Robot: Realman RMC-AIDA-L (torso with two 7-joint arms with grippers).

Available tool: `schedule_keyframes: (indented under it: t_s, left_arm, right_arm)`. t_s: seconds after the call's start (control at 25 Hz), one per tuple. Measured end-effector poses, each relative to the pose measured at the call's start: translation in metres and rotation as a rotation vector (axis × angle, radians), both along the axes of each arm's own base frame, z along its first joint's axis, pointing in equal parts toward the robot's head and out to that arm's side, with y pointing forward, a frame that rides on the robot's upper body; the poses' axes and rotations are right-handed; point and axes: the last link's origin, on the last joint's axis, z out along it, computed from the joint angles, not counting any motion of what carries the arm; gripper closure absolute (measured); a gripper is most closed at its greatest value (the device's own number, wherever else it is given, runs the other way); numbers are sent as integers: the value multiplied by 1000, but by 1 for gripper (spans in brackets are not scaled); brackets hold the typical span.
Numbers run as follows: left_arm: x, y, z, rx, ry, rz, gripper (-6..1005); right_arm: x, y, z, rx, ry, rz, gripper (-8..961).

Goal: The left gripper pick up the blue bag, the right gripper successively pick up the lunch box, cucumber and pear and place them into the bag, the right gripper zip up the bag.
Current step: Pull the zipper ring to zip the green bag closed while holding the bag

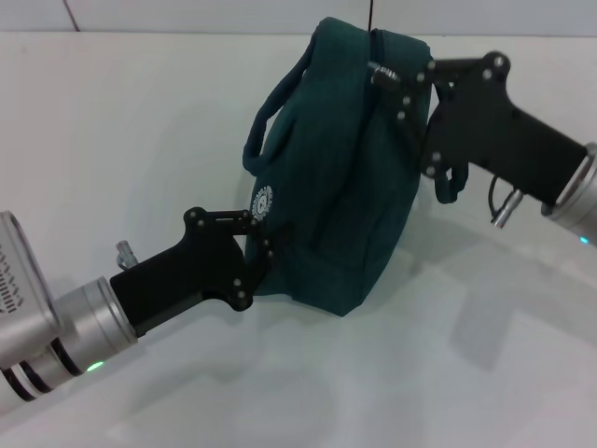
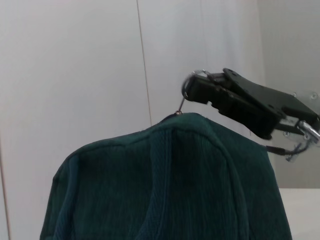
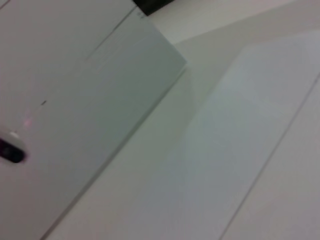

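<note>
Zipping is the step in hand, judging by how things lie: the blue bag stands tilted on the white surface, its top seam looks drawn together along most of its length, and no lunch box, cucumber or pear shows outside it, so they are presumably packed inside.

The right end effector is at the far upper end of the bag, and in the left wrist view its tips are pinched together on the metal ring pull, which stands up taut from the crest of the fabric. The left end effector is loosening its hold on the bag's near lower side, just beside the small white logo. One loop handle droops on the left side of the bag; the other hangs just below the right end effector.

Whether the slider has reached the end of its track is hard to tell, since the seam's last stretch is hidden behind the right end effector. The next move calls for either a short final tug along the seam line, with the left grip made firm again, or, if the zipper is already home, a clean release of the ring without dragging the bag over.
</note>
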Motion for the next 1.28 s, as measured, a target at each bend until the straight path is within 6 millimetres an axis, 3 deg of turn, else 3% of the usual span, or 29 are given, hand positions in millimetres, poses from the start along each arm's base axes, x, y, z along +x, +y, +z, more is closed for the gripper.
schedule_keyframes:
  t_s: [0.56, 0.76, 0.88, 1.08, 1.28]
  left_arm:
    - [16, -1, 15, -3, -177, -14, 779]
    - [25, 8, 13, 2, -197, -19, 562]
    - [29, 13, 14, 11, -205, -26, 323]
    - [29, 18, 16, 36, -214, -7, 138]
    - [29, 23, 14, 40, -191, 5, 372]
  right_arm:
    - [-2, -2, -3, 11, -19, 21, 942]
    - [-3, -1, -3, 11, -19, 26, 942]
    - [-3, -1, -3, 12, -19, 24, 942]
    - [-2, -1, -3, 11, -20, 21, 942]
    - [0, -2, -2, 17, -12, 10, 941]
